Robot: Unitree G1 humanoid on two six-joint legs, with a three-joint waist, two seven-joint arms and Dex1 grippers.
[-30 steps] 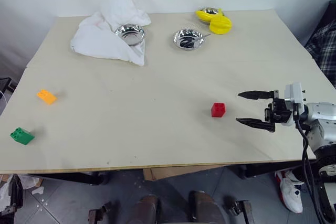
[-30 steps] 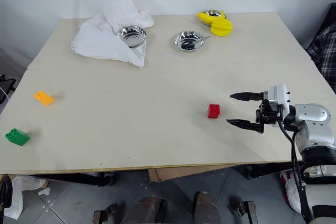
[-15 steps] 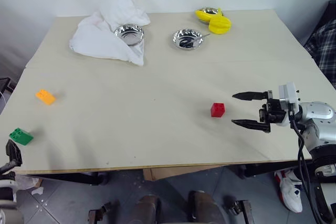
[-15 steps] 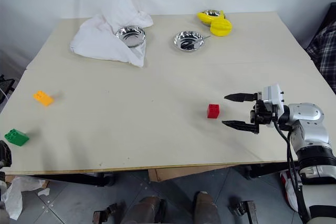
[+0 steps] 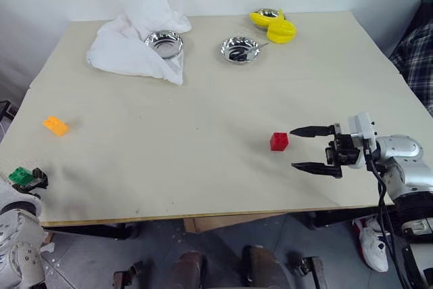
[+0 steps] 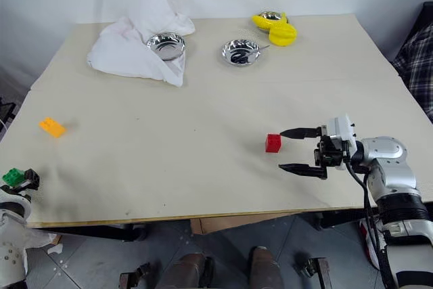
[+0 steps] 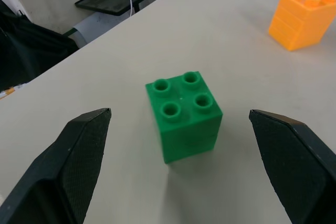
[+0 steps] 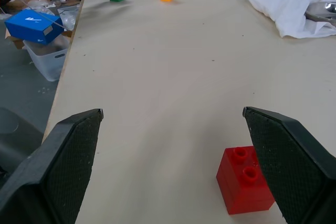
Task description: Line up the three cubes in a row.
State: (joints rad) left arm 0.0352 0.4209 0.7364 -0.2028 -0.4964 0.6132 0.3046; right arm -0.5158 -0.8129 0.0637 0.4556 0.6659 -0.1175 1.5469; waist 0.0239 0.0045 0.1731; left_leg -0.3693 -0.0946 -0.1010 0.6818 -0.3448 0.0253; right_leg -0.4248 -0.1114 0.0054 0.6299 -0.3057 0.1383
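Observation:
The red cube sits right of the table's middle. My right gripper is open just to its right, pointing at it, and the cube lies close ahead of the gap, nearer one finger. At the table's near left edge stands the green cube. My left gripper is open there, with the green cube a little ahead of its fingers, untouched. The orange cube lies further back on the left.
At the back, a white cloth lies around a steel bowl. A second bowl and yellow lemon-shaped objects are to its right. A blue box rests on a bin beside the table.
My left gripper has come up at the table's near left edge and reached forward to the green cube. My right gripper has edged left, closer to the red cube.

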